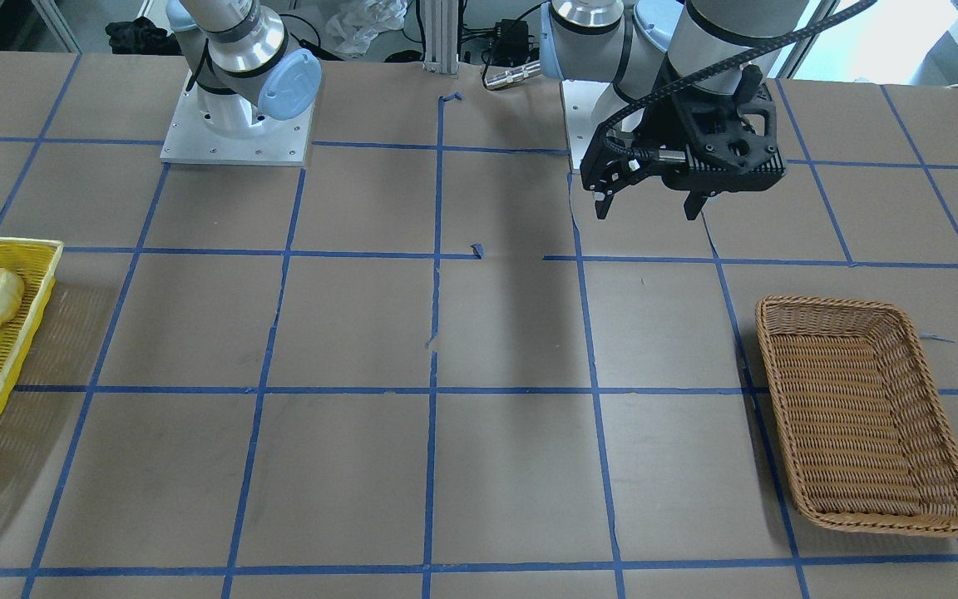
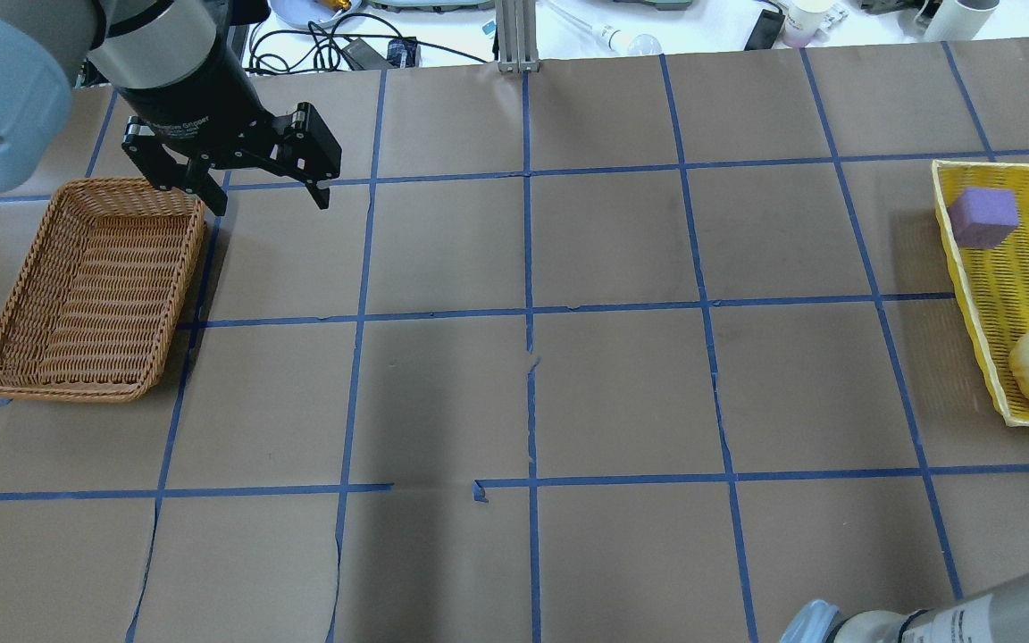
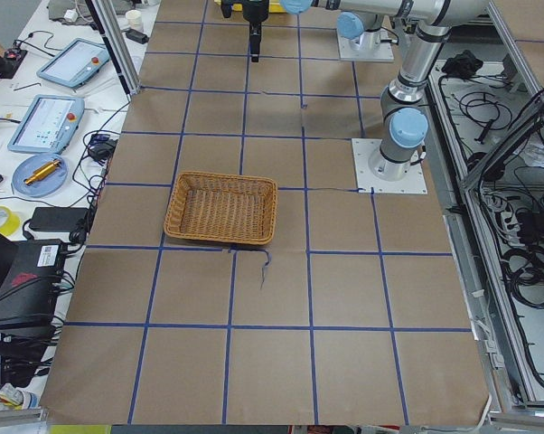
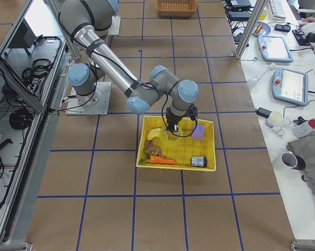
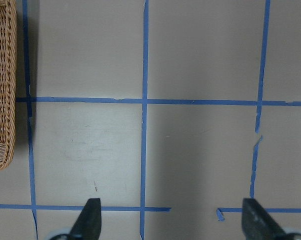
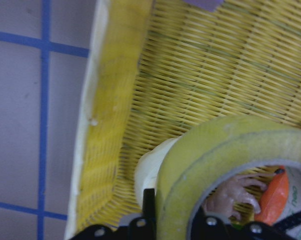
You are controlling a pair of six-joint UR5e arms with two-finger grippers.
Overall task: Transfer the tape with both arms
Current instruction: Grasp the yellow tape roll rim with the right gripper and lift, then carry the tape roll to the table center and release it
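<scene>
The yellow tape roll (image 6: 225, 145) fills the right wrist view, tilted and close to the camera, above the yellow basket (image 6: 105, 125). My right gripper (image 4: 173, 129) hangs over that basket in the exterior right view. It appears shut on the roll's wall, with one black finger (image 6: 149, 202) showing at the roll's outer side. My left gripper (image 2: 269, 198) is open and empty, hovering above the table beside the wicker basket (image 2: 90, 390). It also shows in the front view (image 1: 649, 208) and the left wrist view (image 5: 173, 220).
The yellow basket (image 4: 176, 168) holds a pale banana-shaped item (image 4: 155, 134), a purple block (image 4: 198, 132), a carrot (image 4: 160, 160) and a small can (image 4: 198, 161). The wicker basket (image 1: 828, 306) is empty. Blue tape lines grid the brown table.
</scene>
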